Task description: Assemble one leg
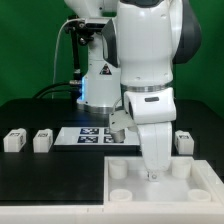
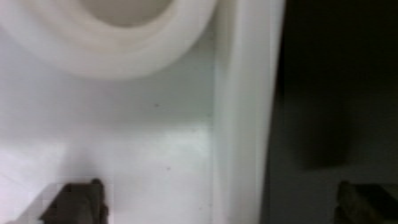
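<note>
Nearest the lens, on black table [image 1: 40, 185]: big white square tray [image 1: 130, 205], raised rim, round sockets. Down at tray's far rim, claw [image 1: 152, 176] spread wide, nothing held. In wrist view, one fingertip [image 2: 75, 200] over tray floor, the other over bare table, rim wall between. Judged: about to pinch rim and shift tray, leg work not yet begun. Best done by lowering till pads overlap wall fully, closing square-on, then sliding flat rather than lifting; slick thin wall likely to twist or slip otherwise. Tray plastic smooth, matt, hard, with softly rounded socket lip [image 2: 125, 45]. Just behind tray at the exterior view's right, lone leg [image 1: 183, 140]; well apart at the exterior view's left, outer leg [image 1: 14, 141] and inner leg [image 1: 42, 140]. Small white blocks, dark tag on a face, untouched.
</note>
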{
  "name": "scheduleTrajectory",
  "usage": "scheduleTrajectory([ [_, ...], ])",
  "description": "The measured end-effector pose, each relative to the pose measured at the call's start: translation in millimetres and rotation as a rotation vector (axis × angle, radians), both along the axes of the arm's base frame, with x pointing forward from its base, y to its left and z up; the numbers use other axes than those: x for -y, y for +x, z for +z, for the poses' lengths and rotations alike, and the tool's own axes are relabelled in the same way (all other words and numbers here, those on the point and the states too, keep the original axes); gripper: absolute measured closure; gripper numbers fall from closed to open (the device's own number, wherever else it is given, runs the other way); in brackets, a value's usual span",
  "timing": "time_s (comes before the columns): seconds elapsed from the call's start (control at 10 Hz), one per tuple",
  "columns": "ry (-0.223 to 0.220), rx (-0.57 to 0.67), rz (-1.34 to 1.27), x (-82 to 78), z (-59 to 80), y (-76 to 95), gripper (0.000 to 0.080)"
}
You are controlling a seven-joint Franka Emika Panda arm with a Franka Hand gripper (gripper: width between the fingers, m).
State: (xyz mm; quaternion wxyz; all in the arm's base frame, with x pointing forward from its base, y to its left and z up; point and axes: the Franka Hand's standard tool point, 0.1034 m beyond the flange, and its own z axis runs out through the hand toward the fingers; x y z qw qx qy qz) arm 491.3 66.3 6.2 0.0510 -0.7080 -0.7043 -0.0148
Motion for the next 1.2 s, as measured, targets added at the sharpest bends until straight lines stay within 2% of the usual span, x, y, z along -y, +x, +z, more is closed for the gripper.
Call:
scheduleTrajectory([
  [0.2, -0.004, -0.003, -0.026, 0.9, 2.0, -2.7, 0.0150],
  [0.4, -0.031, -0.019, -0.164, 6.3, 20.2, -28.1, 0.0150],
  [0.5, -0.037, -0.020, -0.166, 11.8, 25.0, -36.7, 0.0150],
  [0.6, -0.050, -0.028, -0.299, 10.9, 33.2, -46.6, 0.0150],
  [0.7, -0.064, -0.032, -0.431, 2.7, 42.9, -57.3, 0.0150],
  [0.9, -0.072, -0.040, -0.635, -17.8, 51.7, -66.2, 0.0150],
  [1.1, -0.074, -0.059, -0.823, -29.6, 51.5, -69.1, 0.0150],
  [1.2, -0.075, -0.064, -0.869, -29.0, 51.5, -68.9, 0.0150],
])
